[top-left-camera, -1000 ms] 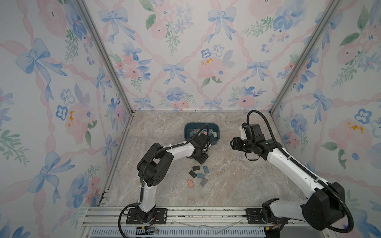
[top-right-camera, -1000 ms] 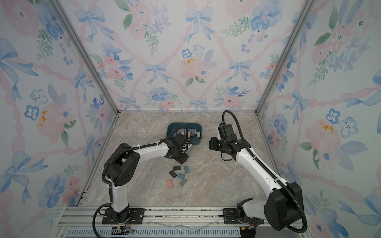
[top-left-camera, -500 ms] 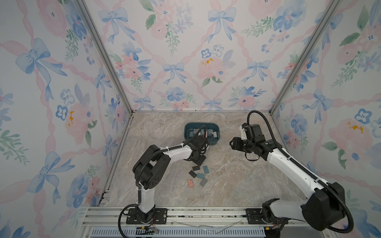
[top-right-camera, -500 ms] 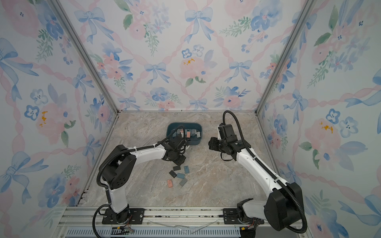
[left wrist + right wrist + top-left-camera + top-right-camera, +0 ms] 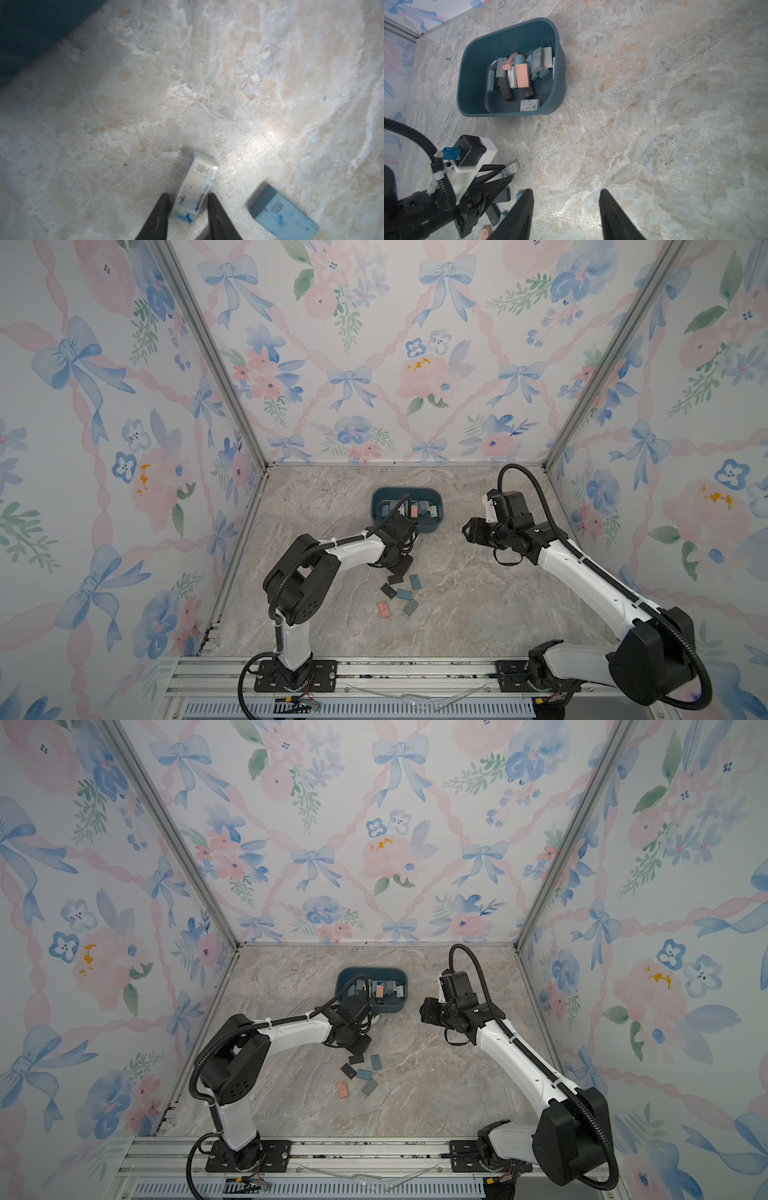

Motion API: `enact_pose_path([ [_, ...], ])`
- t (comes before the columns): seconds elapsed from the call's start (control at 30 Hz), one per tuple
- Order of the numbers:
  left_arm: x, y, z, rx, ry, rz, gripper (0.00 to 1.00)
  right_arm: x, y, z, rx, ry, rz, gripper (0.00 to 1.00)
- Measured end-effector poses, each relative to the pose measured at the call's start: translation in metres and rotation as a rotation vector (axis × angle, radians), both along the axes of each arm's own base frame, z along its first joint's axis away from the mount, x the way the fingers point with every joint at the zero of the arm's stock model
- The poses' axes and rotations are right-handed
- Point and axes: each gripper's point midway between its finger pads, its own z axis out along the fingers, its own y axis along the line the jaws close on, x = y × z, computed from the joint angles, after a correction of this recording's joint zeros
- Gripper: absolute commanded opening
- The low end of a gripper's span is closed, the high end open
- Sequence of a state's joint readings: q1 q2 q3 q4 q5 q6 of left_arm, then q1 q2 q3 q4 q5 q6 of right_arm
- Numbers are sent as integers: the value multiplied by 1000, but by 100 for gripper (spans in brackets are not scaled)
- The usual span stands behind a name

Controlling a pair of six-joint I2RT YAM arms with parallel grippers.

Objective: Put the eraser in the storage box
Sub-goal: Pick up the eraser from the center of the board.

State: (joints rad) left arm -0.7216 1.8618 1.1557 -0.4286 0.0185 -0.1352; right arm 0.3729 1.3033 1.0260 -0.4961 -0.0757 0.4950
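Ample marble tabletop [image 5: 478,593] around storage box [image 5: 432,526]; left gripper [image 5: 187,195] straddling white eraser [image 5: 199,178], clamp unclear; right gripper [image 5: 566,191] agape; loose erasers [image 5: 404,594] nearby.

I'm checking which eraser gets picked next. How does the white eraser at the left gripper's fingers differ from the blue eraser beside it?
The white eraser is white with blue speckles; the blue eraser is light blue with darker flecks. The white eraser lies between the left gripper's fingers; the blue eraser lies beside them, untouched. Both are rectangular blocks lying flat on the marble table, outside the storage box.
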Motion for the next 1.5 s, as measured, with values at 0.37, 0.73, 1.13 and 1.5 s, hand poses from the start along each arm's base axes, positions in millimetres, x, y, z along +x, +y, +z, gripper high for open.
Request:
enact_pose_path([
  [0.37,-6,-7,1,-9,6,-15,36,0,0,0,0,-1,0,54],
  [0.73,5,-8,0,21,-15,1,22,1,0,1,1,-3,0,54],
  [1.13,6,-8,0,17,-13,19,11,1,0,1,3,-3,-2,54],
  [1.5,34,-20,47,-99,-67,98,14,0,1,1,8,0,3,54],
])
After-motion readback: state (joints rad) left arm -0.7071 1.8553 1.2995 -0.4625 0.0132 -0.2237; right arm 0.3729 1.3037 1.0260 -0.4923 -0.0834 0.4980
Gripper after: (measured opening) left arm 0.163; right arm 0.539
